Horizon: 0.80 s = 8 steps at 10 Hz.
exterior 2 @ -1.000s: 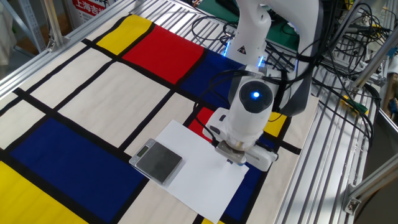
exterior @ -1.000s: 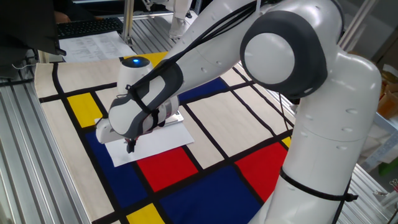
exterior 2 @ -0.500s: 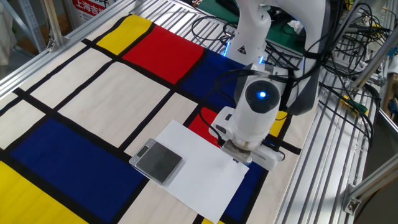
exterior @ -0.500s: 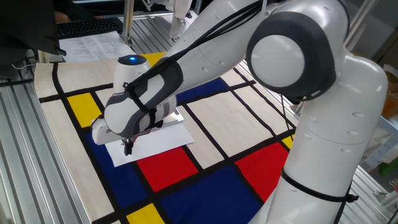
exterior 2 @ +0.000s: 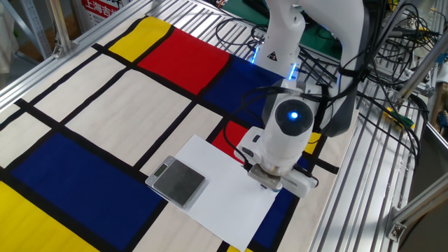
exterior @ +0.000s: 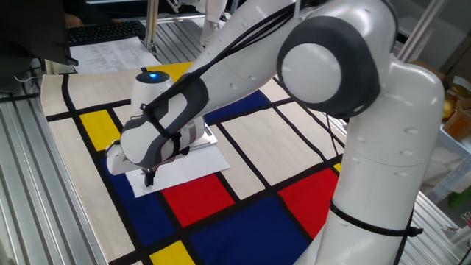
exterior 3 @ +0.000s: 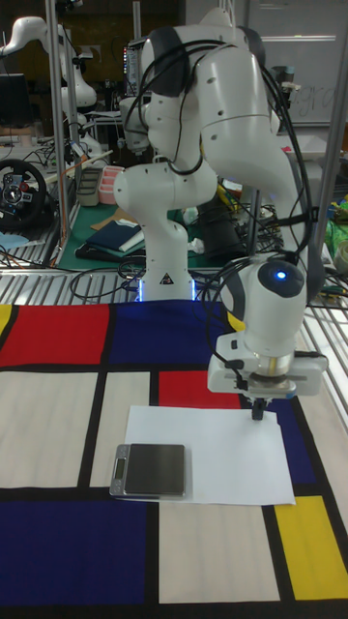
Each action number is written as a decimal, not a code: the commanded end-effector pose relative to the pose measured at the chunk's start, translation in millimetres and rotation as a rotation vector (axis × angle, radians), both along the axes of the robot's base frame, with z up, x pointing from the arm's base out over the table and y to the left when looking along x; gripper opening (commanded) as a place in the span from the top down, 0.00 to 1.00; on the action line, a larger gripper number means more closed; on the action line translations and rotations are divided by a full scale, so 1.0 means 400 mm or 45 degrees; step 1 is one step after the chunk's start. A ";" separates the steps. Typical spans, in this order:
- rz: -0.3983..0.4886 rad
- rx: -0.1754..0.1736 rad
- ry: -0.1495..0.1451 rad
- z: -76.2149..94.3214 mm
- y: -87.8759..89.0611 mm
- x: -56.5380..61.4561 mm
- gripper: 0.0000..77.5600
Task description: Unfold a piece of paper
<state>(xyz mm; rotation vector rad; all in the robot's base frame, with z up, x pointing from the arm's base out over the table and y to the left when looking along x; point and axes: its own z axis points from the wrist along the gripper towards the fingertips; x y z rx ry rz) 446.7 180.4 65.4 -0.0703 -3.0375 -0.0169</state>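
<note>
Under my claw (exterior 3: 258, 410) the piece of paper (exterior 3: 208, 455) lies flat on the checked cloth (exterior 2: 84, 105), fingers pointing straight down by its far edge at about one o'clock. They're pinched shut. At nine o'clock, a small grey scale (exterior 3: 149, 470) sits on the sheet's edge.

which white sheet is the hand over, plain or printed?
The plain white piece of paper on the cloth, under the hand, scale on its edge. The printed sheets lie beyond the cloth's far edge.
</note>
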 end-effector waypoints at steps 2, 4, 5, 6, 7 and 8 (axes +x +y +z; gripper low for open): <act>0.014 0.002 -0.015 -0.019 -0.014 0.013 0.99; 0.026 0.004 -0.027 -0.034 -0.029 0.021 0.99; 0.028 0.005 -0.028 -0.037 -0.032 0.022 0.99; 0.029 0.007 -0.030 -0.040 -0.037 0.024 0.99; 0.028 0.008 -0.031 -0.039 -0.037 0.024 0.99; 0.028 0.009 -0.030 -0.038 -0.037 0.024 0.99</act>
